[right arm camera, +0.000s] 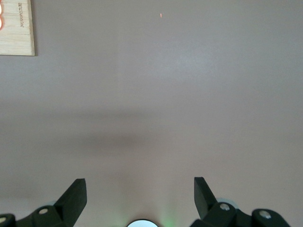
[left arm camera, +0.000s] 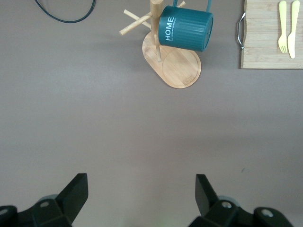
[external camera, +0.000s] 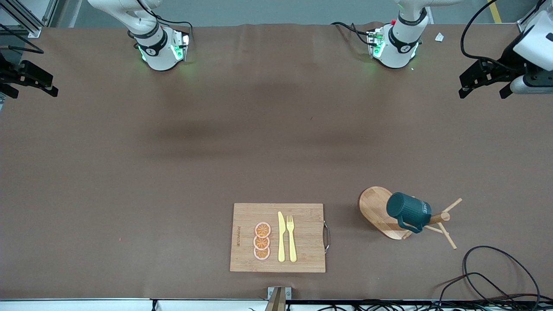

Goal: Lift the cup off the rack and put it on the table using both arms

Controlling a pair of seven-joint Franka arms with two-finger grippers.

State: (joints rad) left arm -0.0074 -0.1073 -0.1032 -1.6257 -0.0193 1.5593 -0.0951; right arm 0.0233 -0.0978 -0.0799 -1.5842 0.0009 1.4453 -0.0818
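The dark teal cup (external camera: 408, 210) hangs by its handle on a peg of the wooden rack (external camera: 379, 210), lying sideways over the oval base. The rack stands near the front camera, toward the left arm's end of the table (external camera: 173, 172). The left wrist view shows the cup (left arm camera: 185, 28) with "HOME" on its side, and the rack (left arm camera: 179, 66). My left gripper (external camera: 484, 88) is open and empty, held high over its end of the table (left arm camera: 141, 182). My right gripper (external camera: 30, 90) is open and empty, high over the right arm's end of the table (right arm camera: 139, 184).
A bamboo cutting board (external camera: 276, 237) with orange slices, a yellow knife and a yellow fork lies beside the rack, toward the right arm's end. It also shows in both wrist views (left arm camera: 265, 42) (right arm camera: 16, 33). A black cable (external camera: 488, 272) loops near the rack at the table's front corner.
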